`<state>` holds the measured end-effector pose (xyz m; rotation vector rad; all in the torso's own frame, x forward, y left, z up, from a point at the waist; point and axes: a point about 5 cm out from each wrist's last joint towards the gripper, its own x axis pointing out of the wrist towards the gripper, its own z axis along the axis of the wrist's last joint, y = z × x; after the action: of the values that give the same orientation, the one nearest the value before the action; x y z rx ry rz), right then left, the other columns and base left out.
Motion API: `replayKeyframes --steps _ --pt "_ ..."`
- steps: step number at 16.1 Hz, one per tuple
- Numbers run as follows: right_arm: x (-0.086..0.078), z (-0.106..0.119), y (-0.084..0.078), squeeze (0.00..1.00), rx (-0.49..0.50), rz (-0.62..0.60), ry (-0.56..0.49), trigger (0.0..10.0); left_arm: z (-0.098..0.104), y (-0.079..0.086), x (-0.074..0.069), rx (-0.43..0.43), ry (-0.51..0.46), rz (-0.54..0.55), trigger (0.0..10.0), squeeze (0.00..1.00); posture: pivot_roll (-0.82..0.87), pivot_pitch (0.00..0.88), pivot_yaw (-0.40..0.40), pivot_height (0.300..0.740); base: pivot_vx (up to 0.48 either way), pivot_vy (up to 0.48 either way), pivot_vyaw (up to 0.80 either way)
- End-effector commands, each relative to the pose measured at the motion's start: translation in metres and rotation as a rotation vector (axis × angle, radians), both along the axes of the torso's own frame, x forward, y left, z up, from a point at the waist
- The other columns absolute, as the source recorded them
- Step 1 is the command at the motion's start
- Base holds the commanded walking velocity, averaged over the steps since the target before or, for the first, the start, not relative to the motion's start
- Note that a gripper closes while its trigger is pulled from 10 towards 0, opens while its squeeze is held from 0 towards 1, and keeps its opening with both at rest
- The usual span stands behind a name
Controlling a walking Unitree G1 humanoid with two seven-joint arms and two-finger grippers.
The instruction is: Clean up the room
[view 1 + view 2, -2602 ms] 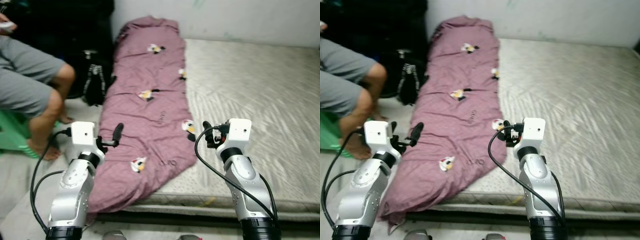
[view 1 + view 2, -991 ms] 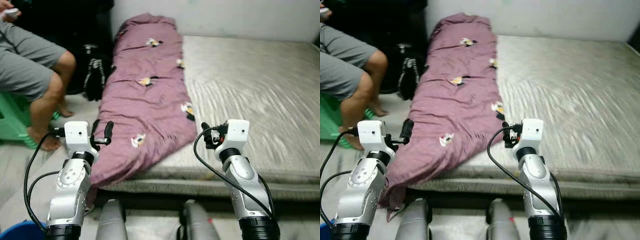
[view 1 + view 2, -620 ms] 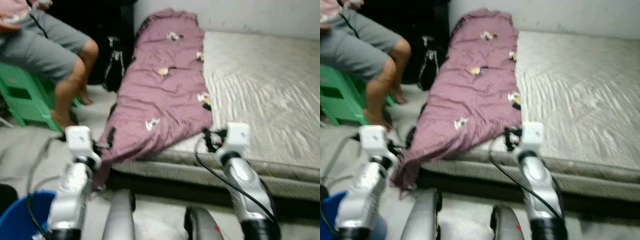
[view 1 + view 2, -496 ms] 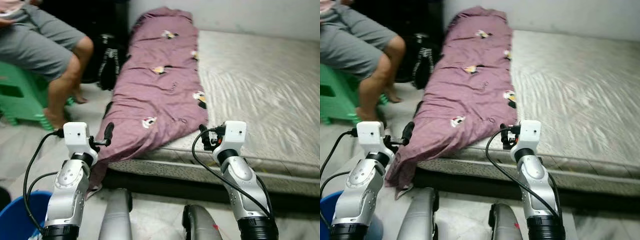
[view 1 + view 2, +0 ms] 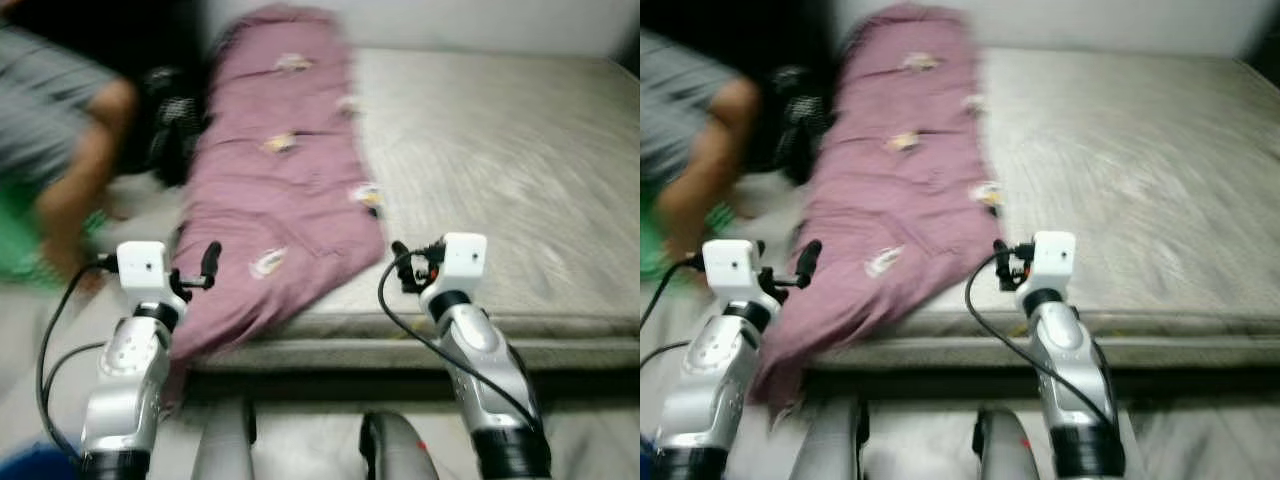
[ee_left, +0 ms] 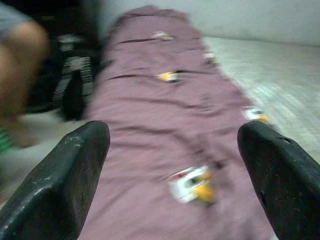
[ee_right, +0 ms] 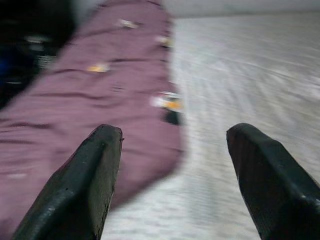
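Head and wrist views, blurred by my own motion. My left gripper [image 6: 172, 165] is raised with its fingers [image 6: 60, 185] spread wide and nothing between them; the purple quilt [image 5: 275, 190] lies directly ahead of it, stretching away along the left side of the mattress [image 5: 500, 170]. My right gripper [image 7: 172, 175] is raised likewise, its fingers [image 7: 80, 185] parted and empty; the quilt's lower end lies ahead and to its left, bare mattress ahead and to its right. The quilt's near corner hangs over the mattress edge just beside my left gripper, not touching it. Beyond my left gripper and further left, a seated person's leg [image 5: 75, 150] and a dark bag [image 5: 165, 135] are near the quilt's far half.

Compared with half a second ago, the whole scene has slid leftward and blurred, so my head has turned; both arms have moved lower with fingers apart as before, and the quilt lies unchanged on the mattress.
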<state>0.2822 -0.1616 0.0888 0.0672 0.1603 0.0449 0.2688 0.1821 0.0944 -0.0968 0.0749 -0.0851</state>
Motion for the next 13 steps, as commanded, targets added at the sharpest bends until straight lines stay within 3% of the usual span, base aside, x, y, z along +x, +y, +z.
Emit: replayKeyframes --steps 1,4,10,12,13 --pt "0.002 0.000 -0.002 0.00 0.001 -0.010 0.007 10.0 0.003 -0.004 0.001 0.003 -0.009 -0.025 10.0 0.00 -0.02 0.000 -0.025 0.623 0.424 0.000 0.00" --pt "0.005 0.000 -0.001 0.00 -0.035 -0.007 -0.001 10.0 -0.001 -0.005 0.005 0.007 0.007 -0.024 10.0 0.00 -0.03 0.000 -0.029 0.623 0.383 0.000 0.00" --pt "0.015 -0.001 0.005 0.00 -0.080 0.040 0.000 10.0 -0.005 0.003 0.019 0.044 0.036 0.030 10.0 0.00 -0.01 0.000 -0.041 0.623 0.000 0.000 0.00" --pt "0.012 0.000 0.005 0.00 -0.054 0.056 -0.004 10.0 -0.001 0.001 0.022 0.058 0.027 0.014 10.0 0.00 -0.02 0.000 -0.047 0.603 0.000 0.000 0.00" --pt "0.011 0.001 0.002 0.00 -0.048 0.043 -0.004 10.0 -0.008 0.004 0.020 0.058 0.059 0.030 10.0 0.00 -0.03 0.000 -0.049 0.593 0.000 0.000 0.00"
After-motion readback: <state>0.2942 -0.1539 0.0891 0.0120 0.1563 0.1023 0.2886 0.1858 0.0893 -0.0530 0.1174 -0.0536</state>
